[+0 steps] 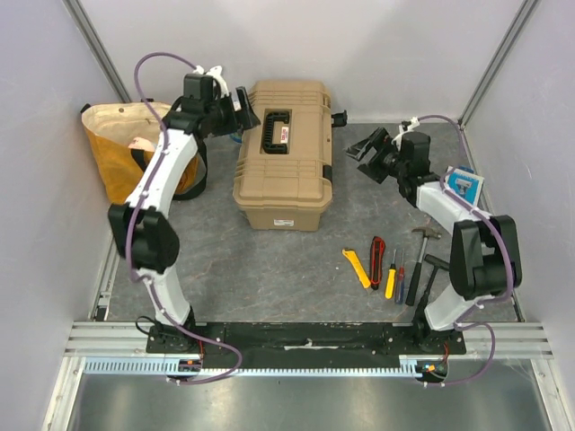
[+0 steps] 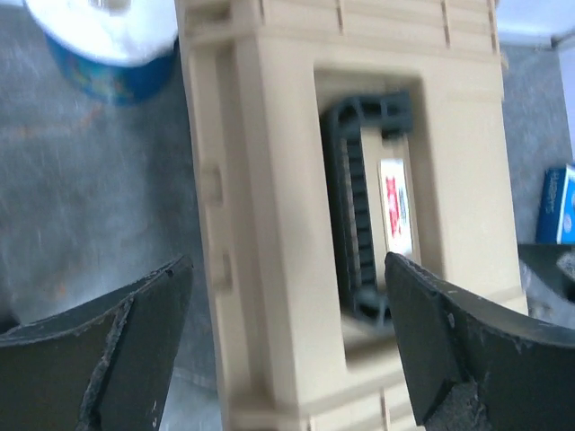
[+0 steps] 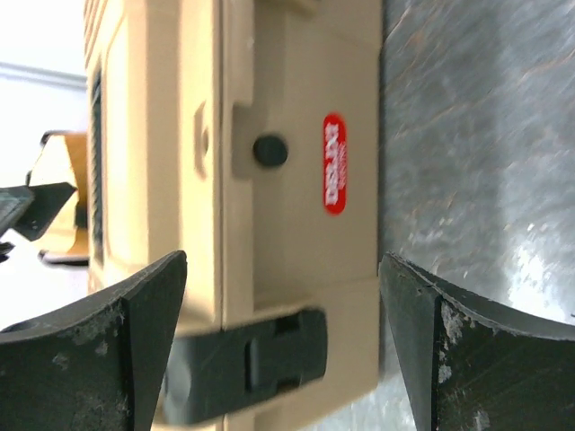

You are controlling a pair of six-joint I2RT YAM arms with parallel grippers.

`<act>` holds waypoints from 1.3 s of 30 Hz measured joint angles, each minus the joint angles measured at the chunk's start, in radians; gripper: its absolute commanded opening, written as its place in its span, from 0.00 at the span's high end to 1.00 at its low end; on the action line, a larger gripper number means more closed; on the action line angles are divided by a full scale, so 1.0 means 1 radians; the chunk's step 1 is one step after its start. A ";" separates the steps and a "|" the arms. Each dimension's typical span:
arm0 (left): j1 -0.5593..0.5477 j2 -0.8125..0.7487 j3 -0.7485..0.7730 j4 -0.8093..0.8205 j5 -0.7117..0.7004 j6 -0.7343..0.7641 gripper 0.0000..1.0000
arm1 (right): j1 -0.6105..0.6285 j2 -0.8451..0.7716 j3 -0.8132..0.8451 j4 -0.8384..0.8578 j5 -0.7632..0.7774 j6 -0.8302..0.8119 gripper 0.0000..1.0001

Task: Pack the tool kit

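One tan toolbox (image 1: 301,175), closed.

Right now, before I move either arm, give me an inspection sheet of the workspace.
Surface: grey table.
Job's things: tan toolbox shut, handle flat; yellow cutter, red cutter, screwdrivers and hammers lie loose at near right.
Clutter: yellow cloth bag far left; blue-white packet far right.
Hands: left hand and right hand open, empty, either side of the toolbox.
Cables: purple cables loop along both arms.
Surroundings: white walls.
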 measured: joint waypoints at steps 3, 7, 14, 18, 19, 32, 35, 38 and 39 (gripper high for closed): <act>0.000 -0.154 -0.189 0.013 0.029 -0.010 0.09 | 0.000 -0.079 -0.089 0.044 -0.062 0.014 0.03; -0.008 -0.340 -0.463 0.031 0.053 -0.042 0.09 | 0.000 -0.219 -0.232 0.110 -0.122 0.049 0.03; -0.016 -0.500 -0.719 0.138 0.059 -0.142 0.10 | 0.001 -0.315 -0.497 0.328 -0.163 0.243 0.02; -0.018 -0.521 -0.755 0.167 0.059 -0.186 0.11 | 0.013 -0.320 -0.640 0.510 -0.122 0.423 0.02; -0.018 -0.524 -0.763 0.177 0.061 -0.197 0.11 | 0.021 -0.314 -0.669 0.578 -0.103 0.477 0.02; -0.034 -0.498 -0.754 0.188 0.126 -0.226 0.24 | 0.117 -0.114 -0.708 1.078 0.093 0.868 0.02; -0.046 -0.496 -0.753 0.190 0.130 -0.230 0.25 | 0.117 -0.126 -0.730 1.086 0.126 0.882 0.02; -0.053 -0.496 -0.753 0.192 0.130 -0.231 0.25 | 0.116 -0.136 -0.751 1.086 0.148 0.885 0.02; -0.055 -0.496 -0.753 0.192 0.131 -0.231 0.25 | 0.116 -0.136 -0.756 1.086 0.153 0.885 0.02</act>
